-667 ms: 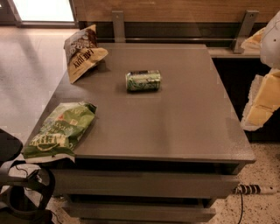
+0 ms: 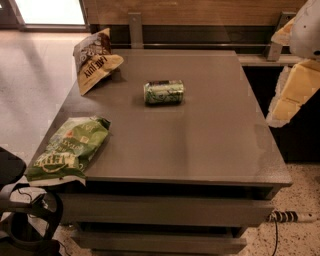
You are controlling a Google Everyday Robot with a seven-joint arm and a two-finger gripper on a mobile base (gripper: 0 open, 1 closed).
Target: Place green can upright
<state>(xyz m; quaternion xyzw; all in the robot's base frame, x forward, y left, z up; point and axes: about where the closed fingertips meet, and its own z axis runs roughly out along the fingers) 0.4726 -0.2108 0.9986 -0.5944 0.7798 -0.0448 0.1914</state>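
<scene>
The grey surface (image 2: 200, 145) fills most of the view. It is a broad square top with lower tiers visible under its front edge, and a wooden wall panel (image 2: 200, 12) runs behind it.

At the right edge, off the side of the surface and level with its far half, hangs the robot's pale, yellowish gripper (image 2: 288, 95). It is blurred and partly cut off by the frame, but it is fully open. It is well apart from everything on the surface.

There are three containers on the surface: two bags and one can. The crinkled green chip bag (image 2: 67, 149) lies flat at the front left corner, with its lower end hanging over the edge. The brown and tan chip bag (image 2: 95, 59) is propped up at the back left corner, with its printed lettering upside down. What either bag holds cannot be seen.

The green can (image 2: 164, 92) lies on its side a little behind the middle of the surface, with its long axis running left to right. It touches neither bag and has bare surface all around it. Which end is its top cannot be made out.

On the speckled floor at the lower right lies one white power strip (image 2: 292, 217), and dark cables (image 2: 30, 220) loop at the lower left.
</scene>
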